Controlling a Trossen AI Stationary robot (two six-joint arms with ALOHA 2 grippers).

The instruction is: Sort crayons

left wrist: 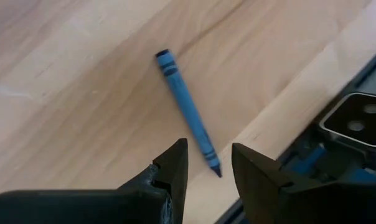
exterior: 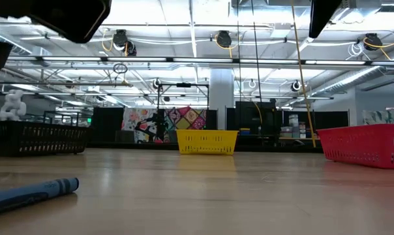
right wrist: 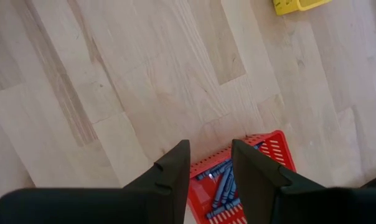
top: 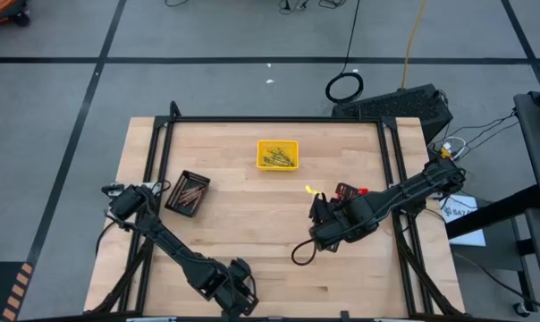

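Nearly sorted, by the look of it: olive crayons (top: 279, 161) in the yellow tray (top: 262, 148) at upper centre, brown ones in the black tray (top: 172, 199) at left, blue ones (right wrist: 224, 186) in the red tray (right wrist: 281, 150), too packed to count. One blue crayon (left wrist: 187, 111) left loose on the table (top: 243, 233). Left gripper (left wrist: 208, 165), bottom of the high view, fingers apart and empty just over that crayon's tip; right gripper (right wrist: 210, 163), parted, empty, above the red tray.
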